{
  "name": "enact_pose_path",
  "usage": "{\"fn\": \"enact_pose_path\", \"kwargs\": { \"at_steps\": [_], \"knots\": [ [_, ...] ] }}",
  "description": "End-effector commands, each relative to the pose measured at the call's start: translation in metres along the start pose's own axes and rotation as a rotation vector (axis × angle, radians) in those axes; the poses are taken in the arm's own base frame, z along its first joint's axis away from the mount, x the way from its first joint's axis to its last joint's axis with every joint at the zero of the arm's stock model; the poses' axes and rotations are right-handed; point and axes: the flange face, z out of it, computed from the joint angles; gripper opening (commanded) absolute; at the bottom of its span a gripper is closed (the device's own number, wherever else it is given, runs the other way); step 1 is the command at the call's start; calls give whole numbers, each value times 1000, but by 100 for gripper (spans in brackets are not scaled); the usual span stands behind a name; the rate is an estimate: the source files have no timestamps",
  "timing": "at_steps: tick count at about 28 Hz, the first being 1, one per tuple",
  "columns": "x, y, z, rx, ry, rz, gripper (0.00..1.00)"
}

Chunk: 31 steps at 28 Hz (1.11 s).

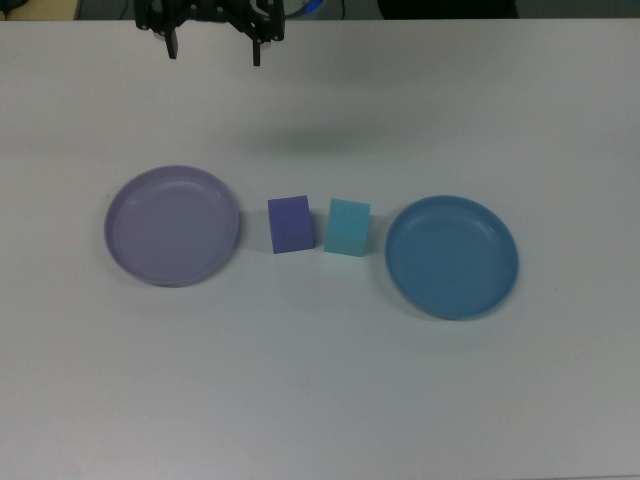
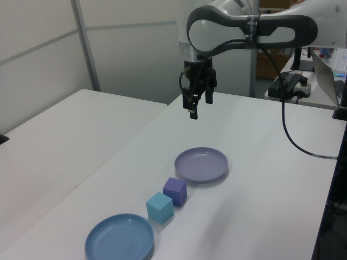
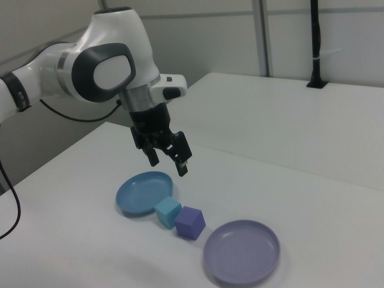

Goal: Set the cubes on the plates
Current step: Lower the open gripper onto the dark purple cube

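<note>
My tool (image 1: pixel 213 45) hangs above the worktop (image 1: pixel 320 400), fingers apart, empty, well clear of everything. Purple-blue cube (image 1: pixel 290 224) and cyan cube (image 1: pixel 348 227) sit side by side, small gap, between the lavender plate (image 1: pixel 172 226) and blue plate (image 1: pixel 452 257); both plates empty. Cubes look matte, solid, light, probably foam or plastic, so not slippery or fragile. I'd pinch each across two opposite flat faces, avoiding the faces turned toward the neighbour. No brands, labels or writing visible.
</note>
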Motion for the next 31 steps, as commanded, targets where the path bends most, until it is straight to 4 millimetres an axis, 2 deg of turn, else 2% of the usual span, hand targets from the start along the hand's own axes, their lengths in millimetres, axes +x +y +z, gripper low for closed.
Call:
{"fn": "enact_pose_path", "kwargs": {
  "at_steps": [1, 3, 5, 10, 11, 15, 19, 21, 24, 27, 28, 31],
  "knots": [
    [15, 3, 26, 96, -28, 21, 100],
    [19, 8, 38, 100, -44, 21, 100],
    [28, 9, 58, 101, -66, -13, 100],
    [53, -2, 107, 100, -46, -200, 100],
    [60, -6, 127, 98, -51, -214, 100],
    [71, -23, 160, 74, -61, -248, 100],
    [70, -41, 195, 47, -49, -255, 100],
    [68, -44, 207, 35, -34, -226, 100],
    [65, -63, 220, -3, -11, -211, 100],
    [64, -65, 227, -8, -20, -212, 100],
    [65, -67, 235, -10, -29, -213, 100],
    [66, -71, 239, -8, -27, -219, 100]
  ]
}}
